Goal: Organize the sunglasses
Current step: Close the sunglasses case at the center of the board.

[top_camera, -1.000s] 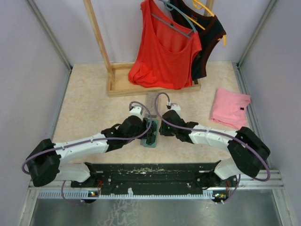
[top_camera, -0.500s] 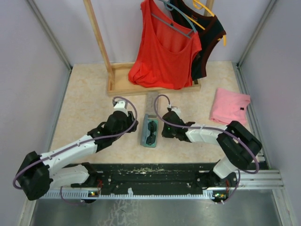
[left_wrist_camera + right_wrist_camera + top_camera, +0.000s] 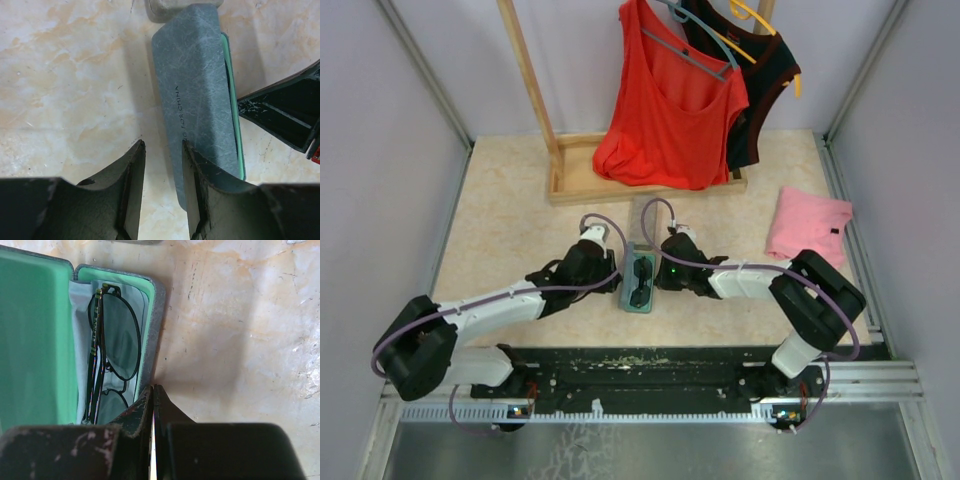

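Observation:
One pair of sunglasses [image 3: 114,340], thin dark wire frame, lies folded on a light blue cloth inside an open grey glasses case [image 3: 640,281] with mint green lining. The case's lid stands up on its left side, and its grey outside shows in the left wrist view [image 3: 197,90]. My left gripper [image 3: 162,146] is open with a narrow gap, empty, its right finger against the lid's outer edge. My right gripper [image 3: 153,387] is shut and empty, its tips touching the case's right rim [image 3: 159,325]. A second pair is out of view.
A second grey case [image 3: 644,208] lies just beyond the open one. A wooden rack base [image 3: 582,180] with a hanging red top [image 3: 665,110] and dark top stands at the back. A folded pink cloth [image 3: 807,228] lies at the right.
My left gripper drew back left from the case, then came back to its left side. My right gripper edged left up to the case's right rim.

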Robot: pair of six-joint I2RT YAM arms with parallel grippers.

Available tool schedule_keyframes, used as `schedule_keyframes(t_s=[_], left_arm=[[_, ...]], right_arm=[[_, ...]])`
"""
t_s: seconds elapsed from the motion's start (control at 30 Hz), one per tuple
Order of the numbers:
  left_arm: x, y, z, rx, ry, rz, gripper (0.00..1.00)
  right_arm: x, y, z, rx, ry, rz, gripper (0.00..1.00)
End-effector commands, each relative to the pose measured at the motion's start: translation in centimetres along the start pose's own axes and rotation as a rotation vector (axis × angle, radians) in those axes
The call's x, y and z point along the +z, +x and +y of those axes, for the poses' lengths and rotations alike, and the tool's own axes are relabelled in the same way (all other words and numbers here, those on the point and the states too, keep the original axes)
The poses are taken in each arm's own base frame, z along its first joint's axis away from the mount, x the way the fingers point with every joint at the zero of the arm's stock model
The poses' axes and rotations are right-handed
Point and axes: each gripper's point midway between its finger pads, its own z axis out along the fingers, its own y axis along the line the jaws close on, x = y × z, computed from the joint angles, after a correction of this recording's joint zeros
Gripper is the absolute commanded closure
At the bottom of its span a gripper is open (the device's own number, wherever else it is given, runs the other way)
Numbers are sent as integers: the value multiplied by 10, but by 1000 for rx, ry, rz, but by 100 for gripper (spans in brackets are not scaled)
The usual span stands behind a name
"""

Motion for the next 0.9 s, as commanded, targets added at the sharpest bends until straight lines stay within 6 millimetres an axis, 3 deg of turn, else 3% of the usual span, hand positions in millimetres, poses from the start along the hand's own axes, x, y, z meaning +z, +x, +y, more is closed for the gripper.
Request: schedule_keyframes(t_s=[0.0,0.37,0.57,0.87], left_arm=[[6,-3,-19,10,84,3,59],[15,14,-42,23,134,48,58],[11,5,-41,31,130,6,55],[23,15,-59,53,183,55,54]], right_arm=[[3,-10,15,-6,-52,-14,100],[5,-8,18,-10,-65,-3,100],[4,-8,17,-9,-65,-6,100],[5,-8,19,-7,-72,-3,100]])
